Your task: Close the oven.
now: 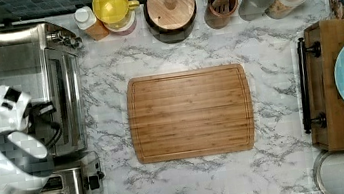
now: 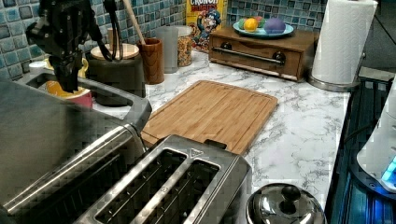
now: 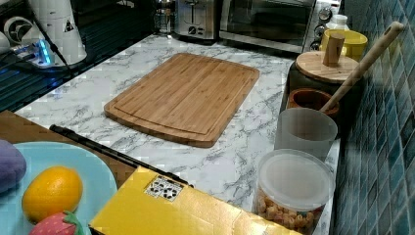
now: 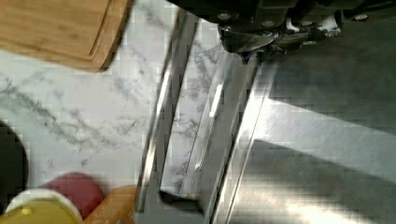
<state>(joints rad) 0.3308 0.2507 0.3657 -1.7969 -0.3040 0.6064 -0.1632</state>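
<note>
Stainless steel dominates the top view's left edge, where the oven (image 1: 27,86) stands on the marbled desk (image 1: 196,184) with its door shut upright and the bar handle (image 1: 80,96) facing the bamboo cutting board (image 1: 191,113). In the right view the glass door (image 3: 266,19) looks closed too. The white arm covers part of the oven top and the two-slot toaster (image 1: 68,188). The left view shows the dark fingers (image 2: 67,70) hanging above the oven's far end; whether they are spread or clenched I cannot tell. Just beyond them sit a yellow cup (image 1: 111,5), a lidded canister (image 1: 170,9) and a utensil holder (image 1: 221,5).
</note>
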